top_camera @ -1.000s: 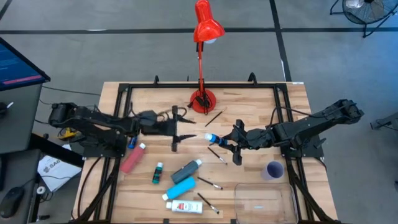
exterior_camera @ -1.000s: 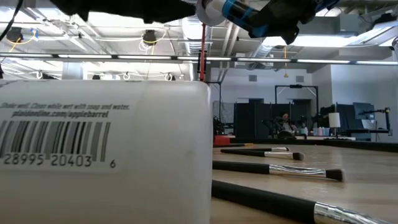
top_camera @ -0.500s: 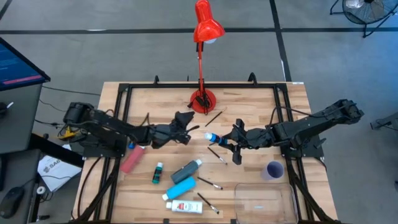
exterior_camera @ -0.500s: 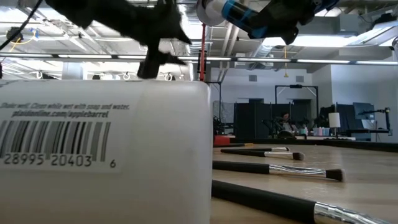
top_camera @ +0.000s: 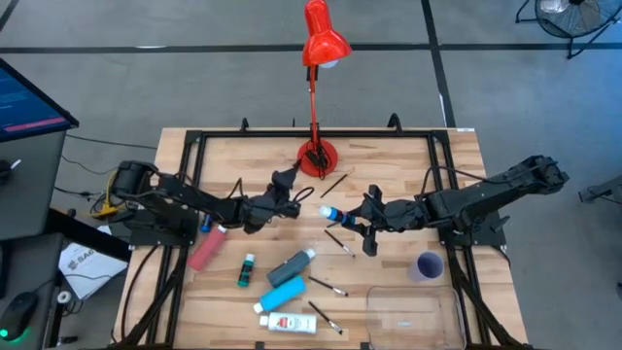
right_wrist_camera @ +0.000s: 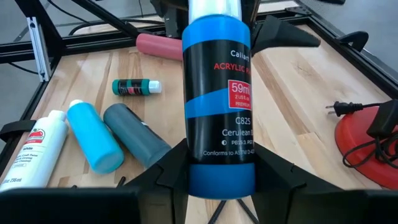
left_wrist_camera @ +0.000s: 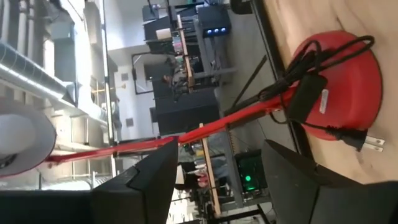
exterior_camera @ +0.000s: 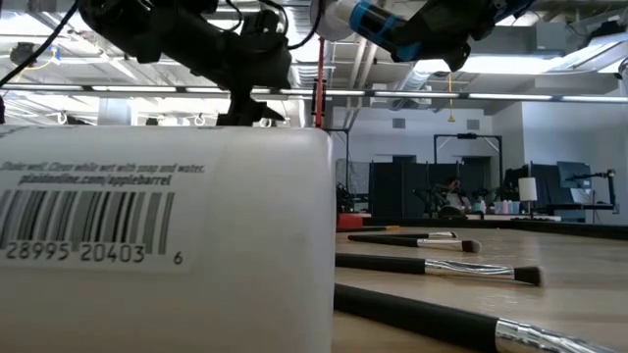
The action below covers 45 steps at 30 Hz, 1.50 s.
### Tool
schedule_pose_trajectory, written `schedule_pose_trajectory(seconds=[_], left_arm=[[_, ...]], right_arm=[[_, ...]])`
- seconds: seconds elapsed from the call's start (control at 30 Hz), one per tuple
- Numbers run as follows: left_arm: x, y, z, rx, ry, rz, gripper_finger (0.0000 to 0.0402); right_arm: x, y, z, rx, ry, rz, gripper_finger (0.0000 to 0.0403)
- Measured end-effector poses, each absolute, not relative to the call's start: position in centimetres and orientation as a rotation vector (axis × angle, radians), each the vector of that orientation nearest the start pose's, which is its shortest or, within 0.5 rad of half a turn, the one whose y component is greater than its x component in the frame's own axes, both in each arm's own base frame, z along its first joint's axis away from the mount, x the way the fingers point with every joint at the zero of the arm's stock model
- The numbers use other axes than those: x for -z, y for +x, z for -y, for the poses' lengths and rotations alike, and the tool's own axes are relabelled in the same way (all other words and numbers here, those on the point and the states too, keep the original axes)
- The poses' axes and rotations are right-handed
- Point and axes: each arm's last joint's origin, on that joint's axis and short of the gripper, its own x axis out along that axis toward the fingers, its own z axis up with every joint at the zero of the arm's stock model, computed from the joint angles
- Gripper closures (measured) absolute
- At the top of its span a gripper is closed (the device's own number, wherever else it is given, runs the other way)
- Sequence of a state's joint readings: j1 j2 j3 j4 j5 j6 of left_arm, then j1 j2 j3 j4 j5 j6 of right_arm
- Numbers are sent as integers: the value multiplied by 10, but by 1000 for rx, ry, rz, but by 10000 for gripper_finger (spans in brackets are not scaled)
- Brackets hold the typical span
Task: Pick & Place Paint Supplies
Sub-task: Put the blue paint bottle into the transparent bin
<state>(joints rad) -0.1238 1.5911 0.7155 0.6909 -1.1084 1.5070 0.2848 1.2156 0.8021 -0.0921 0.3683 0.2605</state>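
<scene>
Seen from above: wooden desk (top_camera: 408,160) with red desk lamp (top_camera: 319,154) at the far middle edge. Right gripper (top_camera: 358,216) near desk centre, jaws closed around a blue paint bottle (right_wrist_camera: 217,93) with a black label and white cap, held clear of the desk surface. Left gripper (top_camera: 292,190) just beside the lamp base, jaws parted and holding nothing. Lying on the desk nearer the front: pink-red tube (top_camera: 206,249), small green bottle (top_camera: 247,269), dark teal bottle (top_camera: 293,264), light blue bottle (top_camera: 280,295), white bottle (top_camera: 286,322). Thin dark paintbrushes (top_camera: 328,286) scattered among them. Lilac cup (top_camera: 429,265) and clear tray (top_camera: 413,313) at the front right.
</scene>
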Motion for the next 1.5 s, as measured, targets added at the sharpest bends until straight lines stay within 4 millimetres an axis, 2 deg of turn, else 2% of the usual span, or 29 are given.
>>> schedule_pose_trajectory(seconds=[0.2,0.57,0.97,1.5], left_arm=[[-211,306,12,-700,1457,-842,198],[-212,307,12,-707,1448,-833,198],[-212,307,12,-707,1413,-801,198],[-211,307,12,-707,1411,-801,198]], right_arm=[[-262,252,-63,144,95,-465,278],[-261,252,-62,146,94,-468,278],[-261,254,-53,173,51,-472,278],[-260,256,-54,167,64,-431,278]])
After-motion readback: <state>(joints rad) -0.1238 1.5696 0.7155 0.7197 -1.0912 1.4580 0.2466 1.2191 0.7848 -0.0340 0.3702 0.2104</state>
